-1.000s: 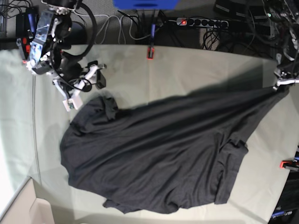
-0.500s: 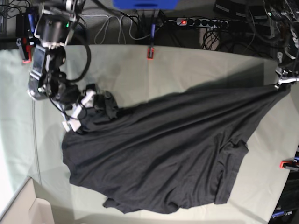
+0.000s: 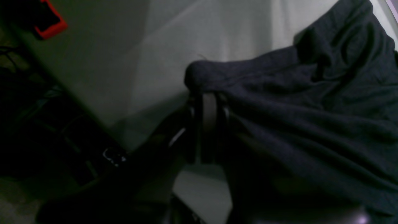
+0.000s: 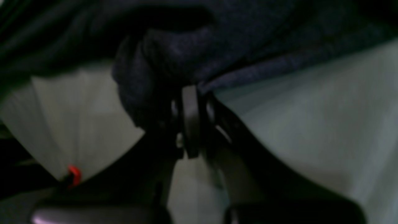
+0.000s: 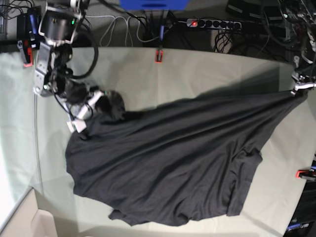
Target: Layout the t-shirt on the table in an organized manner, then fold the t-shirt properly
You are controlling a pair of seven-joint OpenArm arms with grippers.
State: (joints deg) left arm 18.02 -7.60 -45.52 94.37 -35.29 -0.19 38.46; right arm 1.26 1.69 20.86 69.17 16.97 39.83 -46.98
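The black t-shirt (image 5: 173, 158) lies spread across the pale green table (image 5: 197, 74), stretched out towards the far right corner. My right gripper (image 5: 94, 106), on the base view's left, is shut on a bunched corner of the shirt; the right wrist view shows the fingers (image 4: 190, 102) pinching dark fabric (image 4: 186, 46) above the table (image 4: 311, 109). My left gripper (image 5: 298, 88), at the right edge, is shut on the shirt's pulled-out corner; the left wrist view shows its fingers (image 3: 207, 105) under a fold of the shirt (image 3: 311, 109). No graphic shows.
Red clamps sit at the back edge (image 5: 158, 56) and the right edge (image 5: 303, 174). One also shows in the left wrist view (image 3: 51, 26). A power strip (image 5: 212, 23) and cables lie behind the table. A cardboard box (image 5: 24, 222) stands at the bottom left.
My right gripper came down from beside the shirt onto its upper left corner, shut on it and bunched it up. The left gripper has stayed put, holding the far corner.
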